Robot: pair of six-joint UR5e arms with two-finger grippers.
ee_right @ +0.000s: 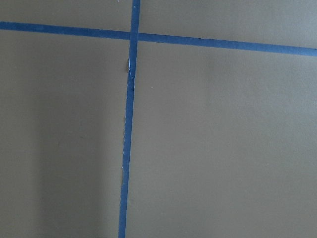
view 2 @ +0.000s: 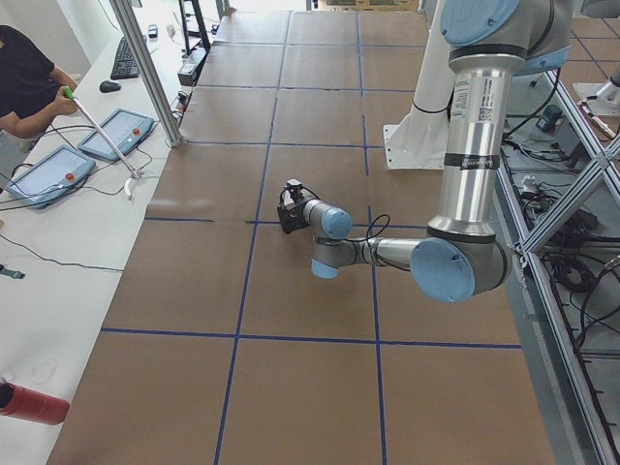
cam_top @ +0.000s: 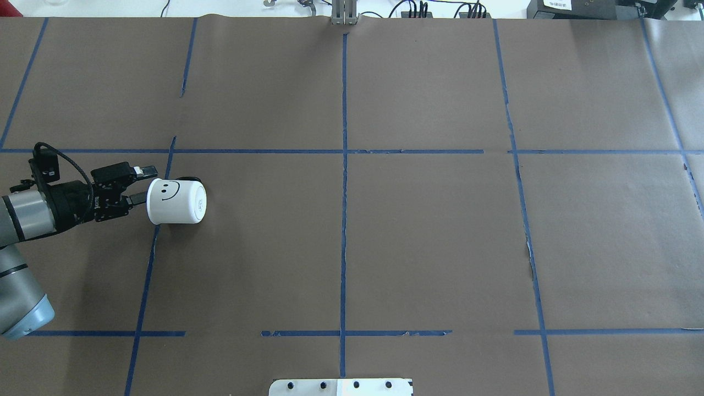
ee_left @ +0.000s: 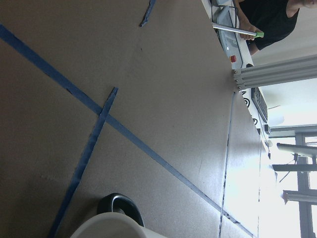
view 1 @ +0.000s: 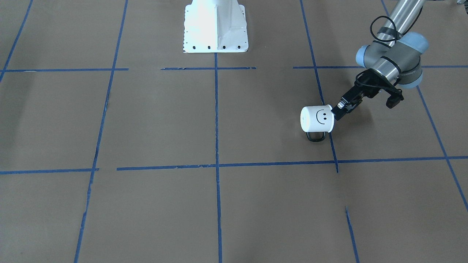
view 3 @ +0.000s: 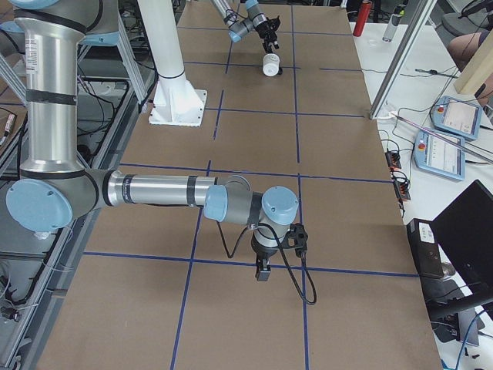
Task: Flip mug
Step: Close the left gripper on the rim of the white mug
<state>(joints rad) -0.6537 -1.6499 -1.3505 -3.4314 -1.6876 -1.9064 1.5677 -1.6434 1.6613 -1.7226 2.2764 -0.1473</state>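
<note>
Mug: the mug (cam_top: 176, 201) lies on its side on the robot's left part of the table (cam_top: 385, 247). The smiley face (cam_top: 168, 191) is turned up, and the handle (view 1: 316, 136) sticks out sideways, low, toward the operators' edge.
Long axis: it runs left to right along the table, with the open mouth facing left and the closed bottom facing the table's middle.
Left claw: the left claw (cam_top: 142, 184) sits low and tilted, right at the mouth. One finger is over the top of the rim and the other seems to be inside. A gap shows between them, so they do not pinch the wall.
Right claw: the right claw (view 3: 262, 271) is well apart on the right side, pointing down. I cannot tell whether it is parted or clenched.
Nearer arm: the left, plainly.
Hard to see: the contact at the rim. The left wrist camera catches only a sliver of mug and handle, and no fingers.
</note>
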